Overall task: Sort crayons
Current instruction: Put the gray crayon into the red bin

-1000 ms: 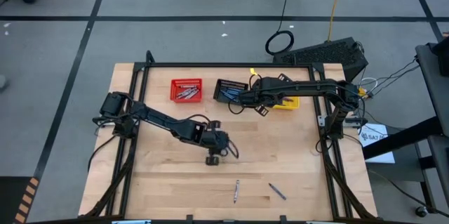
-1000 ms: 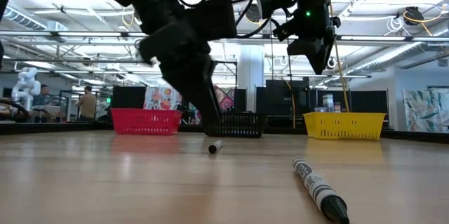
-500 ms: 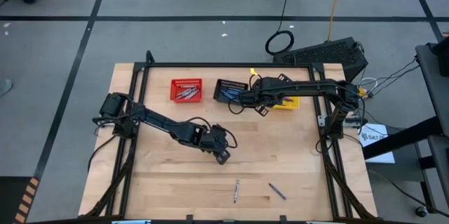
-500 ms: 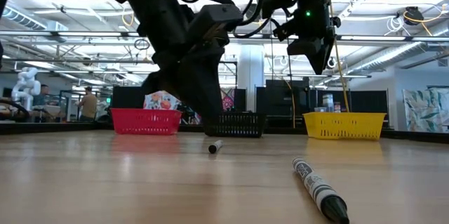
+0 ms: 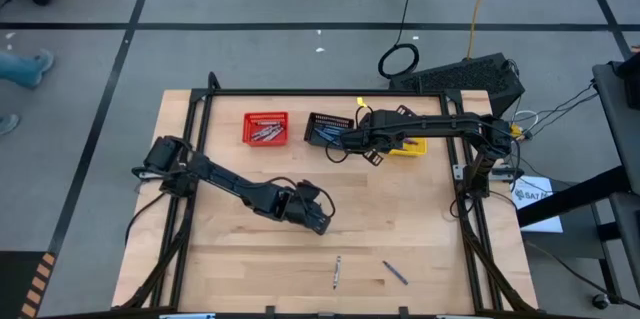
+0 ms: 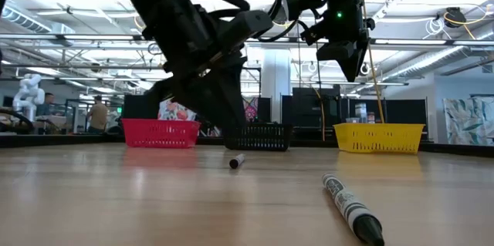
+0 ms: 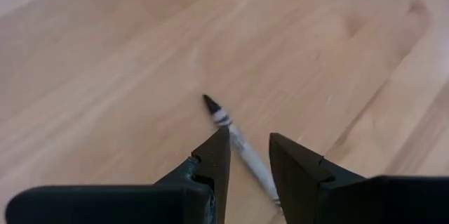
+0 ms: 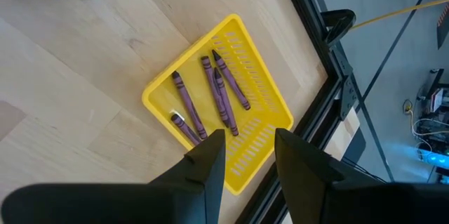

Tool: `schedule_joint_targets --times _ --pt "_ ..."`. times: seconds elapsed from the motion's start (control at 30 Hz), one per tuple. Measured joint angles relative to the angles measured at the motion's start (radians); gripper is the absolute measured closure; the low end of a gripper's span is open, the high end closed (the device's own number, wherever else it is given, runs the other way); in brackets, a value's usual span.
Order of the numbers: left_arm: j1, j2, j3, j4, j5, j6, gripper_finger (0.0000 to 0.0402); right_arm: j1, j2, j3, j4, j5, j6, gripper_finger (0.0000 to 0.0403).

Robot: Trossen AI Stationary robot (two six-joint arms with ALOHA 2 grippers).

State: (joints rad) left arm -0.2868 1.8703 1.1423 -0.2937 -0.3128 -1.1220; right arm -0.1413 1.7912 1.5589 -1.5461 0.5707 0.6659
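Looking down from the high view: two thin grey crayons lie loose on the light wooden table [image 5: 420, 209] near its front edge, one upright-lying grey crayon [image 5: 338, 272] and one shorter slanted grey-blue crayon [image 5: 395, 273], apart from each other. Three small mesh baskets sit in a row at the back: red mesh basket [image 5: 266, 128] with grey sticks inside, black mesh basket [image 5: 322, 128] with blue ones, yellow mesh basket [image 5: 408, 143] mostly under the right arm. Left gripper [image 5: 318, 223] hangs mid-table, just behind the loose crayons; right gripper [image 5: 374, 155] hovers beside the yellow basket. Low view: one crayon end-on [image 6: 237, 161], the other lying close to the camera with a dark tip [image 6: 353, 209]; all three baskets behind, the left arm blocks part of the black one. Left wrist view: a grey crayon with black tip and banded wrapper [image 7: 235, 136] lies on the wood between the parted fingers [image 7: 214, 161], not gripped. Right wrist view: five purple-maroon crayons [image 8: 210, 97] in the yellow basket, right fingers [image 8: 210, 157] apart, empty.
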Motion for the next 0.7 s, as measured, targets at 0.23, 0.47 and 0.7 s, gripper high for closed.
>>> schedule_joint_targets --times 0.23,0.47,0.7 --pt "-0.025 0.072 0.002 0.093 -0.003 -0.025 0.0297 0.000 0.000 -0.001 0.003 0.000 -0.005 0.0291" --pt "-0.021 0.119 0.003 0.089 -0.034 -0.052 0.0297 0.000 0.000 -0.001 0.004 0.000 -0.005 0.0291" --pt "-0.023 0.174 0.007 0.056 -0.045 -0.072 0.0297 0.007 0.000 -0.002 0.007 -0.001 -0.018 0.0291"
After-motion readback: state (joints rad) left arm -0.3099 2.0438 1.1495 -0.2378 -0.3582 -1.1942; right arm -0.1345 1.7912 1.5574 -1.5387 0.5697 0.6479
